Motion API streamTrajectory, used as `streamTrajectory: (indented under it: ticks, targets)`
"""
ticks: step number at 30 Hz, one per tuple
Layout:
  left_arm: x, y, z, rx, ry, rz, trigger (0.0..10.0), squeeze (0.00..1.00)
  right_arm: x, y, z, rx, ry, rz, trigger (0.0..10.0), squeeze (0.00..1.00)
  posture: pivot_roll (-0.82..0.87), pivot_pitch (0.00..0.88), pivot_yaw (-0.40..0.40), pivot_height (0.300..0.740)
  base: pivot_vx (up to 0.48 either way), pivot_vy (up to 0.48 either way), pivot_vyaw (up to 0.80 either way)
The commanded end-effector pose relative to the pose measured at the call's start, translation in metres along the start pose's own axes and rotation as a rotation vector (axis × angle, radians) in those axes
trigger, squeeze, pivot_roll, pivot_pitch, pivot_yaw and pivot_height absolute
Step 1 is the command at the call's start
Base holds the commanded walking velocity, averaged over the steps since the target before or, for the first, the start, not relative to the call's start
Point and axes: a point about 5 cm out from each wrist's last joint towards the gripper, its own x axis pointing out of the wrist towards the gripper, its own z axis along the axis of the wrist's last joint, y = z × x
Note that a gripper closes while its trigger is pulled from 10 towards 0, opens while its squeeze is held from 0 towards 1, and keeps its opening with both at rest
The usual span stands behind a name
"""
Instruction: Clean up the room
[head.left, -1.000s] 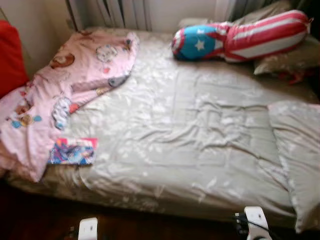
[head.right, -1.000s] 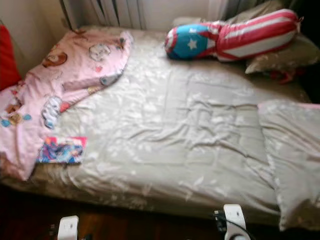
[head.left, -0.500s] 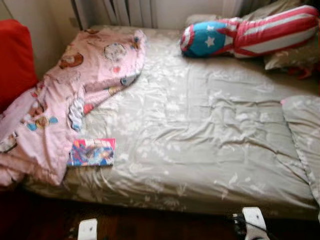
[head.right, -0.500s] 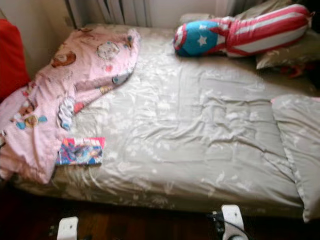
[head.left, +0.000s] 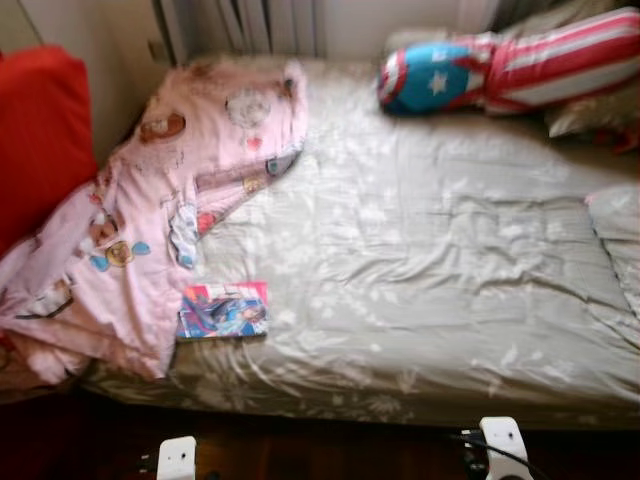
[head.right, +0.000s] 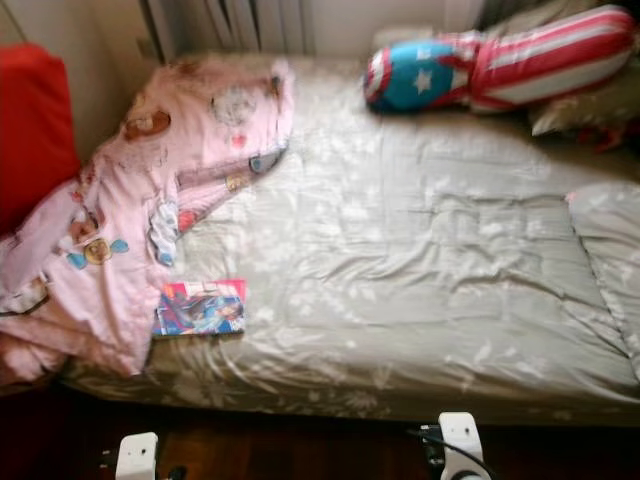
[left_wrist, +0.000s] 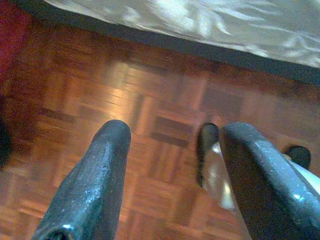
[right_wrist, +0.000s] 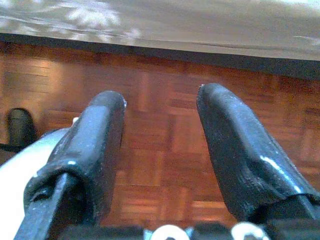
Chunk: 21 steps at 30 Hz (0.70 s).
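A bed with a grey-beige leaf-print cover (head.left: 430, 260) lies before me. A pink cartoon-print blanket (head.left: 150, 220) is crumpled over its left side and hangs off the near left corner. A small colourful book (head.left: 222, 311) rests on the cover beside the blanket's edge. A bolster pillow with a blue star end and red-white stripes (head.left: 500, 70) lies at the head. My left gripper (left_wrist: 170, 185) hangs open above the parquet floor by the bed's edge. My right gripper (right_wrist: 162, 150) is also open over the floor, holding nothing.
A red cushion (head.left: 40, 140) stands against the wall at the left. Grey pillows sit at the far right (head.left: 590, 115) and near right (head.right: 610, 250). Curtains (head.left: 240, 25) hang behind the bed. Dark parquet floor (head.left: 330, 455) runs along the bed's near edge.
The whole view has shifted right across the frames, so the camera has turned left; more of the red cushion and pink blanket shows. Nothing on the bed has moved.
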Motion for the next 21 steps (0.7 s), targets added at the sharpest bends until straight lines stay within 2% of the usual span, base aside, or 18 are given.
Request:
streamTrajectory:
  ticks: [1, 9, 21]
  targets:
    - [-0.003, -0.001, -0.009, -0.009, 0.028, -0.003, 10.0, 0.00, -0.002, 0.000, -0.009, 0.034, 0.023, -0.010, 10.0, 0.00, -0.07, 0.142, 0.025, 0.740, 0.000, 0.337, 0.00]
    - [-0.002, 0.001, -0.008, 0.007, 0.024, -0.006, 10.0, 0.00, -0.001, 0.010, -0.011, 0.050, 0.016, 0.002, 10.0, 0.00, -0.08, 0.125, 0.043, 0.740, 0.000, 0.336, 0.00]
    - [-0.003, 0.001, -0.009, 0.002, 0.027, -0.003, 10.0, 0.00, -0.002, 0.010, -0.013, 0.040, 0.024, 0.005, 10.0, 0.00, -0.08, 0.099, 0.041, 0.740, 0.000, 0.336, 0.00]
